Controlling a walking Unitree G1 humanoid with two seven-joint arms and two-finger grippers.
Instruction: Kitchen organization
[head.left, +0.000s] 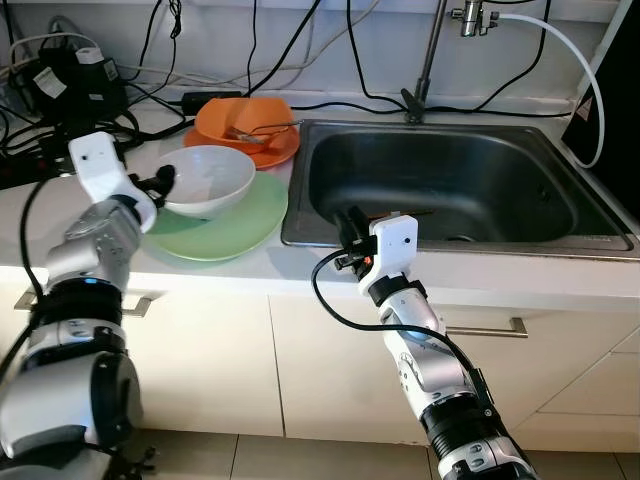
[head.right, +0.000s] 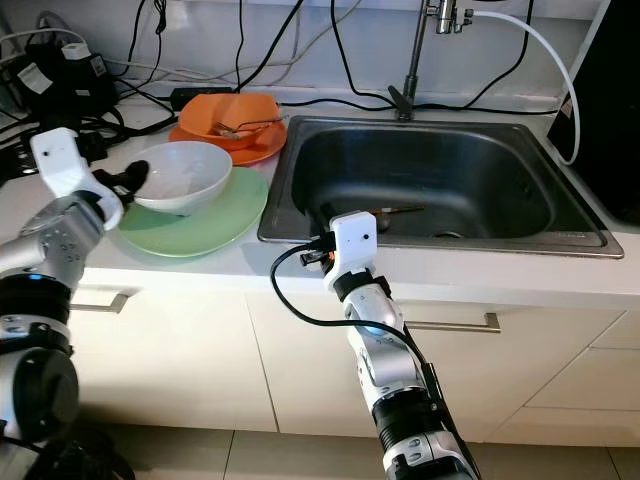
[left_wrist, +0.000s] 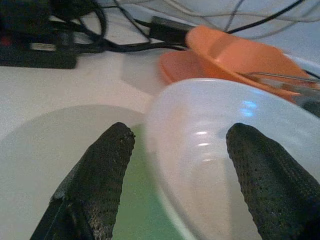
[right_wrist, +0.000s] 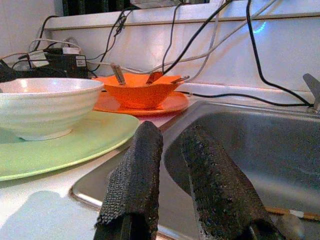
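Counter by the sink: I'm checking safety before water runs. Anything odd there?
Yes. Black cables and a power adapter sprawl across the counter beside the sink, right behind the orange bowl: electrics close to water.

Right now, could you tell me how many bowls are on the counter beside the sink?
2. A white bowl sits on the green plate, with the left claw open around its rim. An orange bowl sits behind it on an orange plate, holding cutlery.

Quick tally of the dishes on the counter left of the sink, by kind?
Bowls: 2, white bowl and orange bowl.
Plates: 2, green plate and orange plate.
Total: 4.
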